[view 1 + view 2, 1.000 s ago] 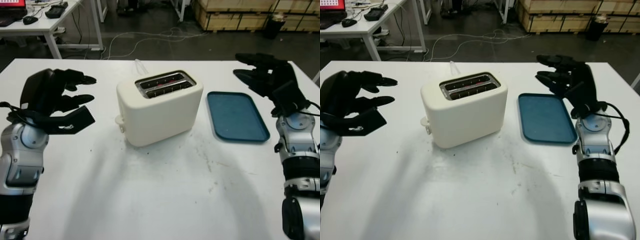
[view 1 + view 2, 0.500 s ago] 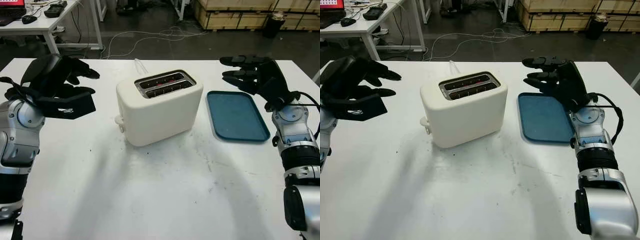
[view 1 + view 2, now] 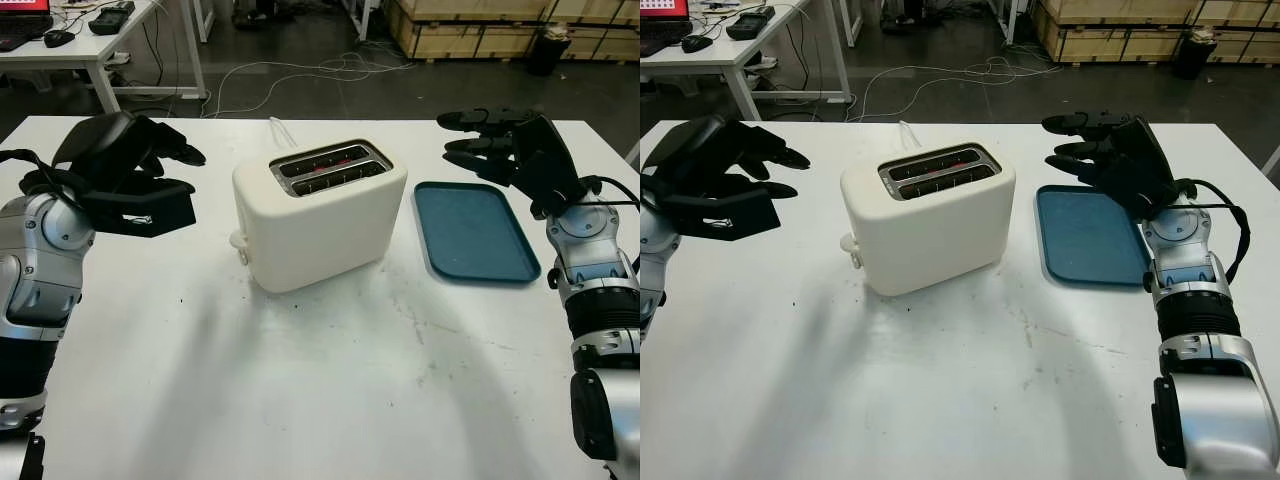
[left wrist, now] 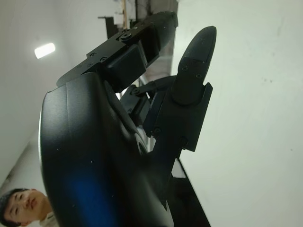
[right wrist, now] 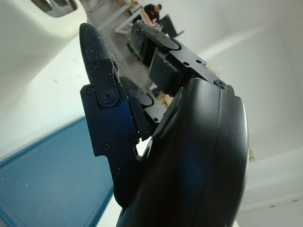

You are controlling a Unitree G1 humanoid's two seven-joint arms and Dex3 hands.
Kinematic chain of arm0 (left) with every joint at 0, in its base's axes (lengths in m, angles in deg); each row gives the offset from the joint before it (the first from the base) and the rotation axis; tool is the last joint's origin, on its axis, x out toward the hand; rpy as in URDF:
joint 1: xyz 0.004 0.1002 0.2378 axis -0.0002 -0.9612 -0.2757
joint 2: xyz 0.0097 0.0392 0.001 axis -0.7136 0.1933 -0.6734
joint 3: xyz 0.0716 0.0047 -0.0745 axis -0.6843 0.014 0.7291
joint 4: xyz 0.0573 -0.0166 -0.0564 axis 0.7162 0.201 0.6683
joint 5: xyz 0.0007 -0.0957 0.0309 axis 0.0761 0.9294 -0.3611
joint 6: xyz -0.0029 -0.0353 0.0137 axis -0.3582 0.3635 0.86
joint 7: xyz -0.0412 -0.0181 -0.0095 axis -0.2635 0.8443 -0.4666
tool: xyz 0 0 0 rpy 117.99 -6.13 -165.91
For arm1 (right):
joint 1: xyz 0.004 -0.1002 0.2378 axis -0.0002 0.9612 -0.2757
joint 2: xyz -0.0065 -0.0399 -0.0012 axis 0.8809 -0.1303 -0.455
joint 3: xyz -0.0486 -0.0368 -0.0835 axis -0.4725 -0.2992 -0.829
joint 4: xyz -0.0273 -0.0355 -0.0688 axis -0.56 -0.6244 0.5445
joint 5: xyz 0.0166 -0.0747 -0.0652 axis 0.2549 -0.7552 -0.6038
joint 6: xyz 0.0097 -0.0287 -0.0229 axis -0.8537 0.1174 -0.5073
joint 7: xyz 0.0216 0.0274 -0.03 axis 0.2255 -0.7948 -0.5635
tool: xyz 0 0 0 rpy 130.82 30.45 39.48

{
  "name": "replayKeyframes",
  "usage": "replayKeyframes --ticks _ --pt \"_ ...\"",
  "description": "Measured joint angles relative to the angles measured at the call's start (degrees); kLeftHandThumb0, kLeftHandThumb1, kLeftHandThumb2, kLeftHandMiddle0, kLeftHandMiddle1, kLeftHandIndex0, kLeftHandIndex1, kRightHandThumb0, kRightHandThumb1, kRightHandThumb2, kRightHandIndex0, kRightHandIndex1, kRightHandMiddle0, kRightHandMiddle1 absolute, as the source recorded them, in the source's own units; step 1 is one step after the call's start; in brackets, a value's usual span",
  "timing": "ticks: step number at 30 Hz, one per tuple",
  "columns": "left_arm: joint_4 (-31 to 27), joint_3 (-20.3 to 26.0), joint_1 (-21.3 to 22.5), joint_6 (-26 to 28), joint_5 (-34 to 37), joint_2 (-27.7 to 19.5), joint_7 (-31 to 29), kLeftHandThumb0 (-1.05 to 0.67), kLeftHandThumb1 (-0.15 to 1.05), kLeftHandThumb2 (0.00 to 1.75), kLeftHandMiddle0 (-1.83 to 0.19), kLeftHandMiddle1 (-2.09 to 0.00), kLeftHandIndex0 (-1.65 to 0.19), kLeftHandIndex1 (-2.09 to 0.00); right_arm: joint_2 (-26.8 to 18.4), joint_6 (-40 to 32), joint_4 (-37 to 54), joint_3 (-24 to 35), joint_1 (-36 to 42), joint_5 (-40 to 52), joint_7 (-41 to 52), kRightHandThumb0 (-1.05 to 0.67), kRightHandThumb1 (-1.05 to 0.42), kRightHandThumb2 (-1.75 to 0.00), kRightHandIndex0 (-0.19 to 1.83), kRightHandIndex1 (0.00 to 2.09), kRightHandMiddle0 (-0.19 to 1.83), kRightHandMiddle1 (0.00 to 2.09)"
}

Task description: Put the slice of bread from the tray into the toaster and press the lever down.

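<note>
Toaster (image 3: 318, 213) at mid-table, both slots facing up, its lever (image 3: 238, 243) on the end nearer the left hand (image 3: 128, 178) and apparently pressed down; tray (image 3: 474, 231) just beside the toaster on the other side, its blue floor bare. No bread lies on the tray, and none can be made out in the slots, whose interior shows only a reddish glint, so where the slice is cannot be told. Right hand (image 3: 510, 147) hovers above the tray's far edge, open and holding nothing; left hand is raised above the table, well apart from the toaster, also open and empty. Judged stage: lever apparently pressed, with the loading step unconfirmed. The next move calls for locating the slice; failing that, the hands would have to wait for the toaster to pop up. Table (image 3: 330, 400) white, scuffed with faint grey marks. Behind it, a dark floor with loose cables (image 3: 290, 75), a desk (image 3: 85, 45) and wooden crates (image 3: 470, 25)
</note>
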State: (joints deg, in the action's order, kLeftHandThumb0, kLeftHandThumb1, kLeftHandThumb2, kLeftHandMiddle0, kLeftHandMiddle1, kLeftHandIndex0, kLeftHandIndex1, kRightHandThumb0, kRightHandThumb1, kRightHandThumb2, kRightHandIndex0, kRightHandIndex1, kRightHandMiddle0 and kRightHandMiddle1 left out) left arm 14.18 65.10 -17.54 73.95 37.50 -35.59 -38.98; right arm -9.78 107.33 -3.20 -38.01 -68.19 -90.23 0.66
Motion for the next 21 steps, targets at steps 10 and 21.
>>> replayKeyframes --ticks 10,21 --pt "0.1 0.1 0.0 -0.4 0.0 0.1 0.1 -0.47 0.82 0.0 -0.7 -1.02 -1.06 -0.02 0.0 0.0 0.0 0.0 0.0 0.0 0.0 -0.64 -0.88 0.0 0.94 0.01 0.83 0.0" --pt "0.1 0.4 -0.1 -0.4 0.3 0.9 1.1 -0.46 0.82 0.0 -0.68 -1.06 -1.07 -0.03 0.0 0.0 0.0 -0.2 0.0 0.0 0.0 -0.64 -0.9 0.0 0.91 0.0 0.81 0.0"
